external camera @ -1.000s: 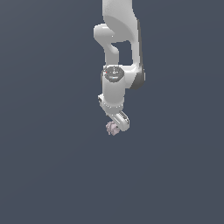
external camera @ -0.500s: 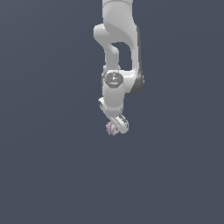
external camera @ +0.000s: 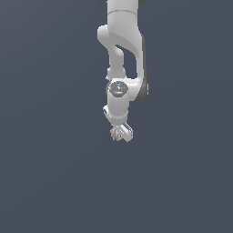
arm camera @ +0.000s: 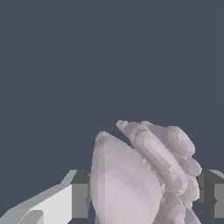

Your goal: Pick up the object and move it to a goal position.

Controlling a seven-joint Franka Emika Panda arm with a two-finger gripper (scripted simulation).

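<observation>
The object (external camera: 116, 134) is a small knobbly pale pinkish-grey lump at the tip of the white arm, near the middle of the exterior view. My gripper (external camera: 119, 134) is open around it. In the wrist view the object (arm camera: 140, 175) fills the space between the two grey fingers (arm camera: 80, 192), not yet pressed by them. The white arm hangs down from the top of the exterior view, with the gripper above the dark grey floor.
Plain dark grey ground (external camera: 54, 182) surrounds the arm on all sides. No other object or goal marker shows in either view.
The arm has shifted slightly downward in the exterior view, with the object staying in about the same place. The gripper stays open.
</observation>
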